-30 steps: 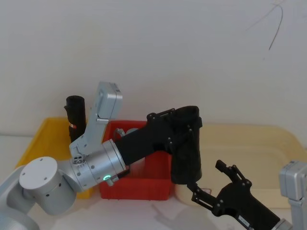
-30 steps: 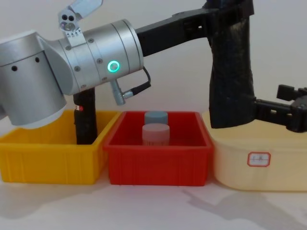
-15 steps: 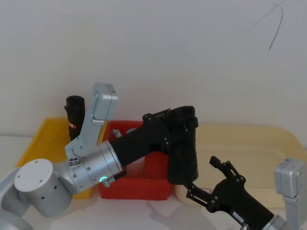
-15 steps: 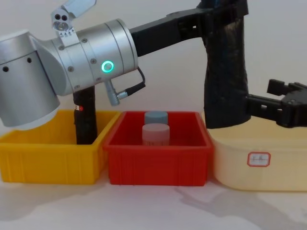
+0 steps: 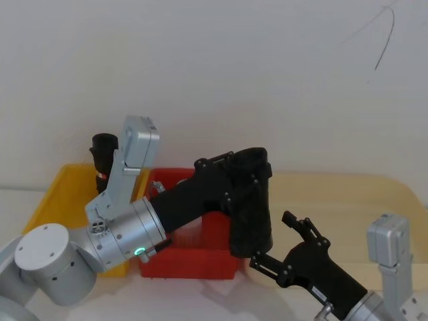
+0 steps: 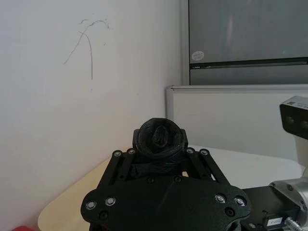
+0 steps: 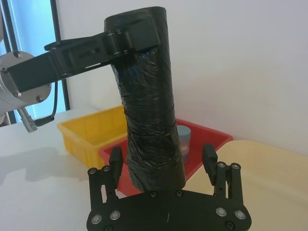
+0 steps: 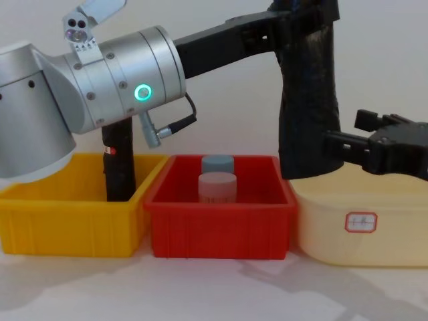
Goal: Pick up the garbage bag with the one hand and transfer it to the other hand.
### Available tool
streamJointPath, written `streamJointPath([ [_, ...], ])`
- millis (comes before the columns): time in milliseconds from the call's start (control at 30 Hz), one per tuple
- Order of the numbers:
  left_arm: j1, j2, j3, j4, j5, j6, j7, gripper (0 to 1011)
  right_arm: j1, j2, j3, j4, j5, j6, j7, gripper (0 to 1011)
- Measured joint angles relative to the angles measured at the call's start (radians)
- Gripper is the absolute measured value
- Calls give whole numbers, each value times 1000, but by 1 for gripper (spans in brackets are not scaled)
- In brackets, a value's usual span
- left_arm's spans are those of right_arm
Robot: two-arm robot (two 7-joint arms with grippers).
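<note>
- I am holding the garbage bag [image 8: 307, 114] upright in the air over the red bin's [image 8: 221, 224] right edge, my left gripper [image 8: 299, 20] clenched near its top.
- My right gripper [image 7: 162, 156] is reaching at its lower end, fingers spread, not yet clamped.
- Pickup done; the handover is waiting, I judge.

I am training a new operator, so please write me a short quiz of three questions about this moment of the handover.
1. True or false: the left pincer grips the garbage bag near its top.
2. The right pincer is: A) shut on the bag; B) open around its lower part; C) parked far from it.
3. Which bin holds the labelled black roll?
Key: 1 true; 2 B; 3 the yellow bin.
</note>
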Motion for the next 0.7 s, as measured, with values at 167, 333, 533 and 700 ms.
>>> streamJointPath([
  [167, 1, 3, 1, -3, -2, 0, 2, 379, 15, -7, -11, 17, -4, -2, 4, 1002],
  [333, 2, 5, 1, -5, -3, 1, 5, 379, 32, -14, -23, 32, -8, -3, 7, 1002],
  [533, 2, 7, 2, -7, -4, 2, 6, 379, 54, -26, -38, 54, -16, -1, 8, 1001],
  [700, 3, 7, 2, -8, -4, 2, 6, 379, 69, -38, -44, 65, -23, 12, -1, 1001],
])
